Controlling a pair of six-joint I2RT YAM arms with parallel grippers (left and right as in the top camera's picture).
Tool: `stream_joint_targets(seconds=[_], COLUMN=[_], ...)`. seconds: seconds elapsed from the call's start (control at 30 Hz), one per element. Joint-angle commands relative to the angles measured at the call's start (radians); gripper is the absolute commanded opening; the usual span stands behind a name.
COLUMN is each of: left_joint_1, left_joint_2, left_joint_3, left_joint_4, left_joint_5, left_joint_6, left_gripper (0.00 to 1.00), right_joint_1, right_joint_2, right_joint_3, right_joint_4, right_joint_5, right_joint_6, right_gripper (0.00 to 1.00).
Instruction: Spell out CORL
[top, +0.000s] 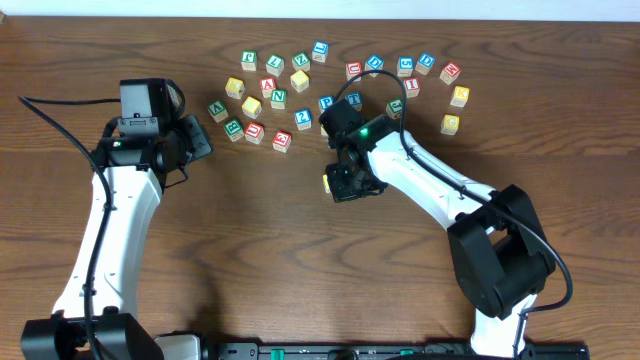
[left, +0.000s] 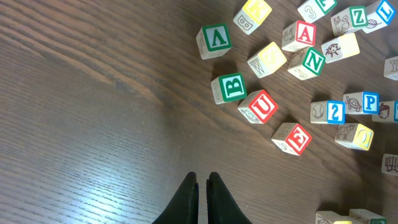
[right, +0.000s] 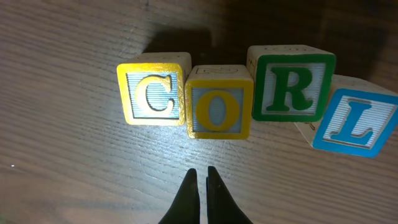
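Row: C block (right: 152, 98), O block (right: 219, 111), R block (right: 291, 86) touching, 9 to 3 o'clock | L block (right: 353, 121) tilted at R's 4 o'clock | right gripper (right: 199, 177) closed, empty, at O's 6 o'clock | left gripper (left: 202, 183) closed, empty, over table (left: 93, 124).

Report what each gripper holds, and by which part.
Nothing held: the left gripper is shut and empty; the right gripper is shut and empty near the O block.

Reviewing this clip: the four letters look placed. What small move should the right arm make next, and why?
Probably nudge the L block straight. In the right wrist view, C, O and R sit in a near-level row, but the L is rotated and sits lower. The right gripper is shut and empty, so a light push would do.
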Motion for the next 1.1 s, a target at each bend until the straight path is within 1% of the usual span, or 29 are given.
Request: stream_joint_targets(seconds=[0.0,0.67,1.07], left_joint_1=[0.000,0.000,0.000], left_joint_2=[0.011,0.017,0.017], left_joint_3=[0.013,-0.008,-0.008], left_joint_4=[-0.003,-0.003,-0.002], left_joint_5=[-0.009,-0.009,-0.009], left_joint_6=[0.009,0.009,0.009], left_gripper=[0.08,0.08,0.07], right_joint_1=[0.002,-0.018,-0.020], right_joint_2=[0.052,0.053,0.051], right_joint_3=[-0.009,-0.008,0.015], right_joint_4=[-0.001,0.066,0.060], right_joint_5=[0.004,0.008,0.012], right_joint_6=[0.025,0.025,0.013], right_gripper=[0.01,0.01,0.01])
